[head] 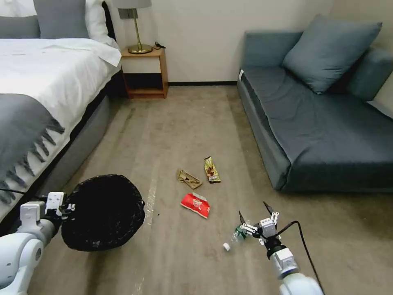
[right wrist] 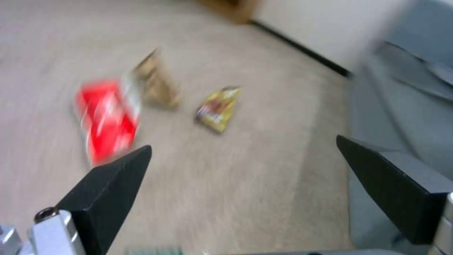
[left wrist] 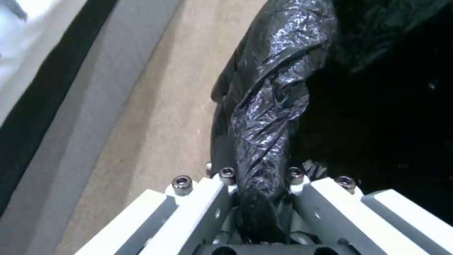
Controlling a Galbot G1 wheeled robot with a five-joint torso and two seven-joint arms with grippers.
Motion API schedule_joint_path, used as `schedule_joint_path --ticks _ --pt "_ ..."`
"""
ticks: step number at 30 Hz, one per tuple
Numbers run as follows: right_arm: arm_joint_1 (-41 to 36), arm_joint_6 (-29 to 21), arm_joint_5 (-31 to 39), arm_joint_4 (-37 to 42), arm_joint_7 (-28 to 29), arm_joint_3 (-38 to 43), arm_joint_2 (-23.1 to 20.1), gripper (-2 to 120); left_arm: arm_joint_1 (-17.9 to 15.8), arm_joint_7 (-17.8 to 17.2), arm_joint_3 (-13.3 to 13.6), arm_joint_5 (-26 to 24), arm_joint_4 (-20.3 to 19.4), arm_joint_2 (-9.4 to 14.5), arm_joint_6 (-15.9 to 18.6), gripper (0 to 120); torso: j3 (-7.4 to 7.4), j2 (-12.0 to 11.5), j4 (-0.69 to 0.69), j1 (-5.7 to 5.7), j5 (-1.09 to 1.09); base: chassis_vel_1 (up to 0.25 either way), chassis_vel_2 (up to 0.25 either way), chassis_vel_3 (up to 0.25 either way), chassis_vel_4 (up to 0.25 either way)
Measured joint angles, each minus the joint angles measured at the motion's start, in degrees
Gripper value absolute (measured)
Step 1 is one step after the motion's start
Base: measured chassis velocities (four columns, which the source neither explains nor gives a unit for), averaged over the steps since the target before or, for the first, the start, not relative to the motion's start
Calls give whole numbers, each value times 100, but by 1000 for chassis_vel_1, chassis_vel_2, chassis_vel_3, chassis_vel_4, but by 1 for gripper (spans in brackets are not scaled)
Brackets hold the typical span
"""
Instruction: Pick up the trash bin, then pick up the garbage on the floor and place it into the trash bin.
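Now left gripper (head: 70, 207) pinching trash bin (head: 103, 212) rim, right gripper (head: 254, 214) spread above green-labelled bottle (head: 235, 237), writing unreadable.

The left arm reaches forward low on the robot's left, its white left gripper (head: 67, 207) clamped on the rim of the black-bag-lined round trash bin (head: 104, 213). The right arm stretches forward and down, the black-tipped right gripper (head: 254, 214) spread wide.
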Motion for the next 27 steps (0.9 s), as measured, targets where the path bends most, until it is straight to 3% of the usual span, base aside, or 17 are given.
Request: schedule_joint_path --ticks 1,4,5,10,11,17,23,27 --pt "0 0 0 0 0 0 0 100 0 0 0 0 0 0 0 3 0 0 0 0 0 0 0 0 0" --pt "465 656 -1119 -498 -818 -64 -519 100 158 11 -7 45 -102 -93 0 3 -1 0 0 0 0 0 0 0 0" --pt "465 656 -1119 -498 -818 -64 -519 100 158 11 -7 45 -102 -93 0 3 -1 0 0 0 0 0 0 0 0" --pt "1412 1763 -2844 -1104 -1590 -538 -850 100 279 13 9 73 -237 -229 -2 3 0 0 0 0 -1 0 0 0 0" --pt "1412 1763 -2844 -1104 -1590 -538 -850 100 279 13 9 73 -237 -229 -2 3 0 0 0 0 -1 0 0 0 0" --pt "2090 2170 -3998 -1667 -1745 -887 -556 100 328 13 17 81 -279 -273 -3 3 -1 0 2 0 -1 0 0 0 0" --pt "2653 2530 -5622 -2449 -1741 -941 -40 99 315 15 18 78 -296 -250 -5 3 0 0 1 0 -3 0 0 0 0" --pt "2780 2598 -6001 -2708 -1802 -935 131 93 274 15 28 72 -295 -242 -6 3 0 0 1 0 -3 0 0 0 0"
